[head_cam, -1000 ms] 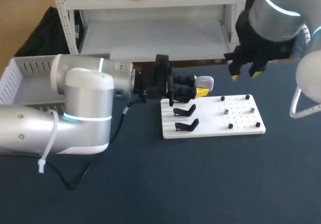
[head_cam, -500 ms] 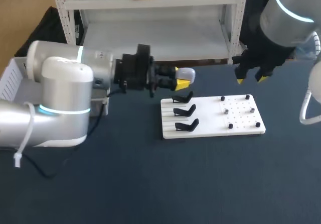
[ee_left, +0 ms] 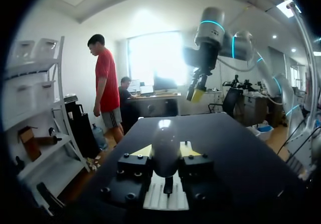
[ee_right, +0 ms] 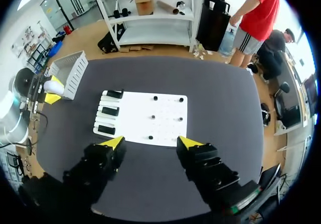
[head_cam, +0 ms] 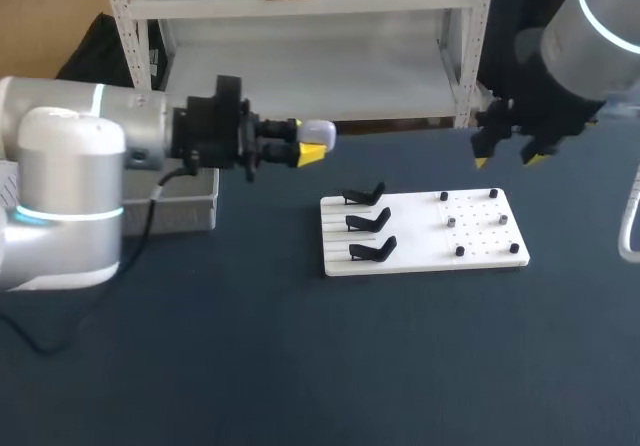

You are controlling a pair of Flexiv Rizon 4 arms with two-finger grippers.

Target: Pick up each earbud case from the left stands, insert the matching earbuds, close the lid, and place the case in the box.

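Observation:
My left gripper [head_cam: 308, 142] is shut on a closed pale grey earbud case [head_cam: 318, 131], held in the air left of the white board [head_cam: 480, 249]. In the left wrist view the case [ee_left: 165, 144] stands between the yellow fingertips [ee_left: 144, 150]. Three black stands [head_cam: 367, 221] on the board's left side are bare. Several small dark pieces [head_cam: 460, 251] dot its right half. My right gripper [head_cam: 508, 156] hangs open above the board's far right corner, holding nothing. From the right wrist view its fingers [ee_right: 113, 143] spread wide over the board [ee_right: 165, 118].
A white slatted basket [head_cam: 186, 209] sits at the table's left, partly behind my left arm; the basket [ee_right: 70, 69] also shows in the right wrist view, just beyond the held case [ee_right: 51, 86]. Dark tabletop [head_cam: 400, 366] surrounds the board.
My left arm has swung left with the case, from beside the stands to near the basket. My right gripper has drifted right and its fingers have spread wider.

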